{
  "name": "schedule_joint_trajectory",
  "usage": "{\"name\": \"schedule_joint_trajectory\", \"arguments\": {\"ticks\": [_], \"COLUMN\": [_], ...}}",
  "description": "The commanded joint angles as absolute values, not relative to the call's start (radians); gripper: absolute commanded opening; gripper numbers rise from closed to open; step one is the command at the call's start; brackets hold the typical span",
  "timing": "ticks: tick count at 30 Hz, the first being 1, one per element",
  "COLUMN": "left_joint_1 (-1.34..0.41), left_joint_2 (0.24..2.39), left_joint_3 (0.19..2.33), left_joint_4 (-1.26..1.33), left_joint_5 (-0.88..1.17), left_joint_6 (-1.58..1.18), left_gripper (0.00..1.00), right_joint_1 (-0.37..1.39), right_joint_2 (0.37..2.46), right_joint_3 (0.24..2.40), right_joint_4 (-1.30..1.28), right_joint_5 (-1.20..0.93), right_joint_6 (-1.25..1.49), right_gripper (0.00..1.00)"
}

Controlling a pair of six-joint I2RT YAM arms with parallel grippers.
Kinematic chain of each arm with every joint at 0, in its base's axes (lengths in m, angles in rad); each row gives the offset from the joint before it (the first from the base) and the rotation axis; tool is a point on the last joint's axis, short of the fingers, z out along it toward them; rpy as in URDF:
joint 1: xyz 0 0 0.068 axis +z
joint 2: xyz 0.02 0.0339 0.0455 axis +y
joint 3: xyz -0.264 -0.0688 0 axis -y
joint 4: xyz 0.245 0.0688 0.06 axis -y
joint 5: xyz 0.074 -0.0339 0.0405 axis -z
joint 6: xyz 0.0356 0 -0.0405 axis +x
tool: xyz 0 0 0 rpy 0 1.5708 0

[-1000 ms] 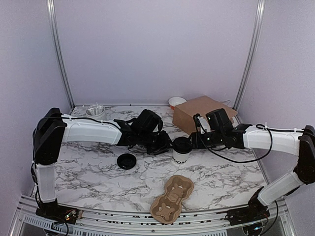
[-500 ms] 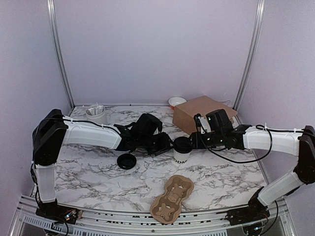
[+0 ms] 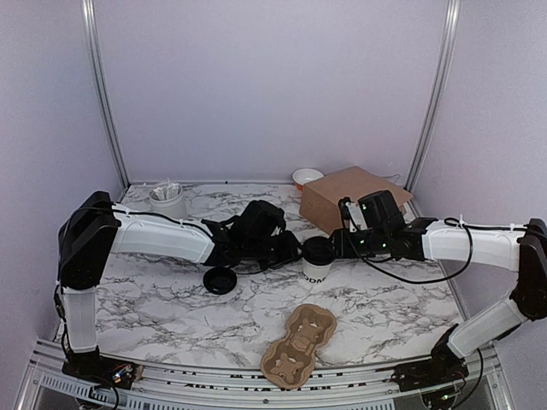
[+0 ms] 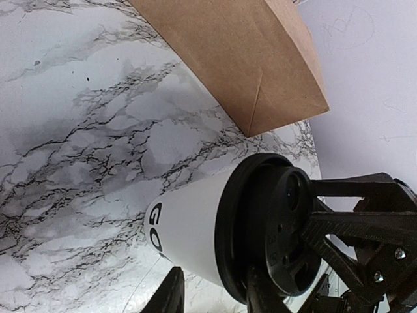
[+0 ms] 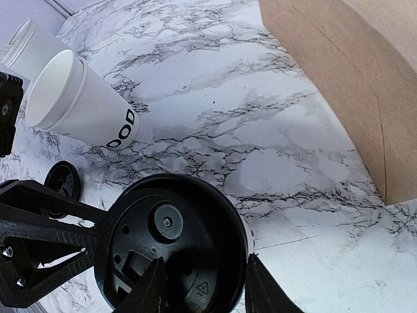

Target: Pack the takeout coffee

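Roughly at the middle of a marble-patterned table (image 3: 393, 299) stands the takeout coffee (image 3: 317, 263), a small white paper cup with black lettering, upright, with its lid (image 5: 172, 238) on top. Two black-and-white robot arms reach in from either side and meet at it.

From the left, the left gripper (image 3: 295, 249) straddles the rim of the lid, its jaws set narrow. One finger sits against the lid's rim and the other just beside the white wall; I cannot tell whether they press it. From the right, the right gripper (image 3: 335, 246) has its fingers part open at the rim of the lid.

Just behind the cup lies a brown paper bag (image 3: 346, 196). The right wrist view shows a second cup (image 5: 81, 104), white and lidless, standing farther left. A spare black lid (image 3: 220, 279) lies flat on the table to the left, and a cardboard cup carrier (image 3: 299, 344) lies near the front edge. At the back are a white canister (image 3: 167, 198) and a small bowl (image 3: 307, 177).
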State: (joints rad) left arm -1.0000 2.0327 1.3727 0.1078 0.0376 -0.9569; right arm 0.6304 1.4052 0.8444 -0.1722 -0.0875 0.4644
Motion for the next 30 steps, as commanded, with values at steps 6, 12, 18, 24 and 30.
{"name": "schedule_joint_trajectory", "arguments": {"ticks": [6, 12, 18, 24, 30], "left_joint_1": [-1.047, -1.046, -1.025, -1.01, -1.006], "left_joint_2": [2.224, 2.172, 2.099, 2.079, 2.076], "left_joint_3": [1.29, 1.312, 1.402, 1.486, 1.548], "left_joint_4": [-0.213, -0.234, -0.304, -0.332, -0.335], "left_joint_5": [0.036, 0.012, -0.018, -0.011, 0.007], "left_joint_6": [-0.897, -0.873, -0.813, -0.766, -0.749], "left_gripper": [0.3, 0.29, 0.29, 0.3, 0.3], "right_joint_1": [0.679, 0.68, 0.68, 0.68, 0.68], "right_joint_2": [1.446, 1.427, 1.396, 1.396, 1.394], "right_joint_3": [0.833, 0.845, 0.864, 0.856, 0.817], "right_joint_4": [-0.207, -0.202, -0.204, -0.181, -0.126], "right_joint_5": [-0.152, -0.177, -0.185, -0.202, -0.217], "right_joint_6": [0.479, 0.498, 0.528, 0.568, 0.624], "right_gripper": [0.38, 0.38, 0.39, 0.39, 0.39]}}
